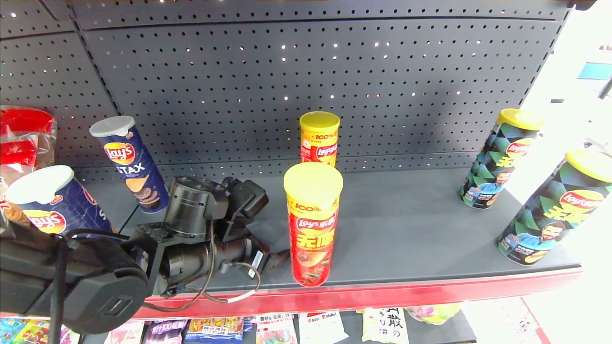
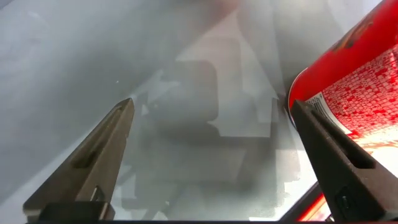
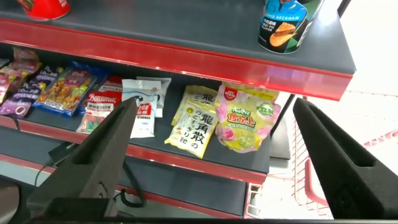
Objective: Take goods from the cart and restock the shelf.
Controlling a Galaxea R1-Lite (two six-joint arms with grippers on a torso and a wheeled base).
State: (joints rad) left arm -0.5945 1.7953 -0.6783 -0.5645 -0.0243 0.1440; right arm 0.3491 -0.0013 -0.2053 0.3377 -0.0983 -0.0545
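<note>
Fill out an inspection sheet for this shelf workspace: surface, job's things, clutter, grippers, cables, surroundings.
Surface: dark grey shelf, red front edge, bare between cans.
Job's things: front red can and rear red can mid-shelf; front blue can and rear blue can at left; front green can and rear green can at right; all standing.
Clutter: nothing seen.
Grippers: left gripper open, low on the shelf, one finger by the front red can's base; right gripper open, empty, facing the lower shelf.
Cables: thin cable loops over the shelf edge behind the left gripper.
Surroundings: pegboard behind; snack packets on the lower shelf; bagged goods far left.
</note>
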